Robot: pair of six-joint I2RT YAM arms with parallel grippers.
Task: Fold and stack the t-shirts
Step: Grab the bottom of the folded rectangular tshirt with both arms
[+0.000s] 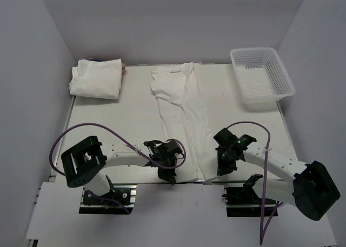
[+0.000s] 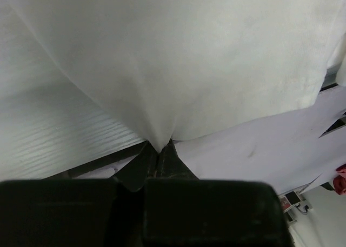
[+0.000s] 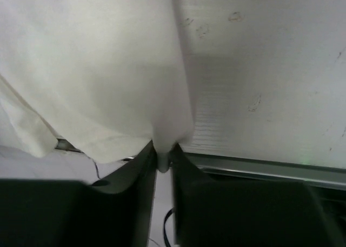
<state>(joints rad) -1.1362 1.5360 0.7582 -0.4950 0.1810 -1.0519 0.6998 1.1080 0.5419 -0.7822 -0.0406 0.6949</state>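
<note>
Lying as a long strip from the bench's (image 1: pixel 119 122) far edge to its near edge, the t-shirt (image 1: pixel 181 112) is pinched at its near hem. Left gripper (image 2: pixel 158 149) clamped on left corner, right gripper (image 3: pixel 162 156) on right. Folded t-shirts (image 1: pixel 97 78) at far-left corner; basket (image 1: pixel 262 77) far-right.

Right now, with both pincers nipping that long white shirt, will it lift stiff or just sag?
Probably floppy: the shirt puckers into a soft point where the left pincer nips it, so it should sag between grips. Likely light, since the thin cloth drapes in loose folds at the right pincer.
</note>
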